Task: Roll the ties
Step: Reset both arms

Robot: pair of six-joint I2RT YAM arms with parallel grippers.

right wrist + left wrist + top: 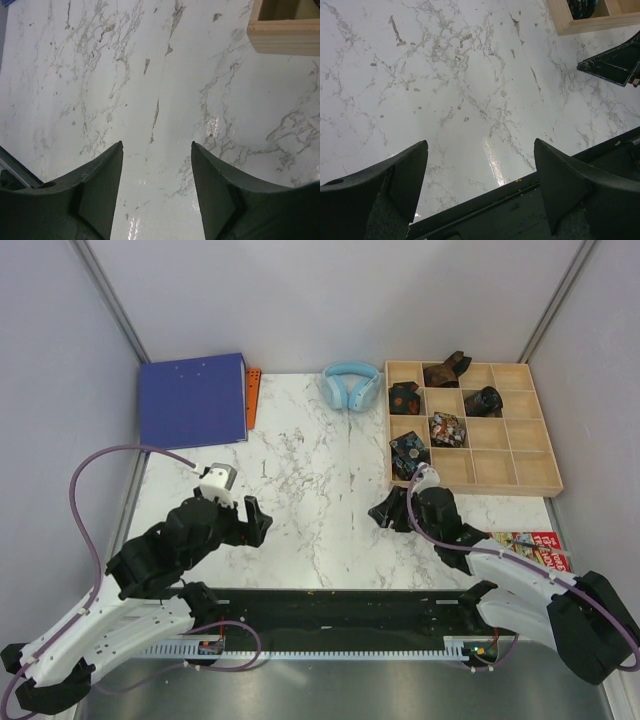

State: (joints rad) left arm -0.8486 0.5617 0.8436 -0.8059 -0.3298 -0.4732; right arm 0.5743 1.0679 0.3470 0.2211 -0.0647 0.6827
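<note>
Several rolled ties, dark with small coloured print, sit in compartments of the wooden tray (500, 468) at the back right, for instance one (447, 429) in the middle row and one (409, 454) at the tray's near left corner. No unrolled tie shows on the table. My left gripper (254, 520) is open and empty above the bare marble at centre left; it also shows in the left wrist view (480, 150). My right gripper (386, 510) is open and empty just in front of the tray's near left corner; it also shows in the right wrist view (156, 147).
Light-blue headphones (350, 386) lie at the back centre. A blue binder (192, 400) with an orange strip (253, 395) beside it lies at the back left. A printed leaflet (530, 545) lies at the right edge. The tray's corner shows in the left wrist view (590, 21) and the right wrist view (285, 36).
</note>
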